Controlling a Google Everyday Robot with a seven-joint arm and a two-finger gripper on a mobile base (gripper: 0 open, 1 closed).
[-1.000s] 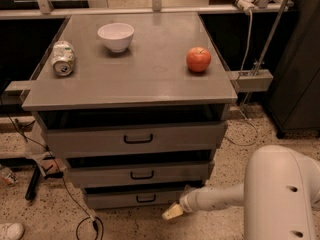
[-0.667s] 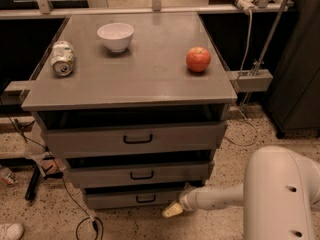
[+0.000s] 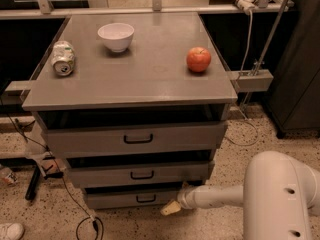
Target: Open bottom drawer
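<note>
The bottom drawer (image 3: 115,200), lower centre of the frame, is not yet pulled out. The gripper (image 3: 171,208) is just beside its right end, off the handle (image 3: 146,198). Gripper state: open. Grasp and pull remain.

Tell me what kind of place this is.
Probably a robotics lab or workshop: a grey drawer cabinet on a speckled floor with loose cables, metal framing behind. The end effector hangs low beside the bottom drawer.
</note>
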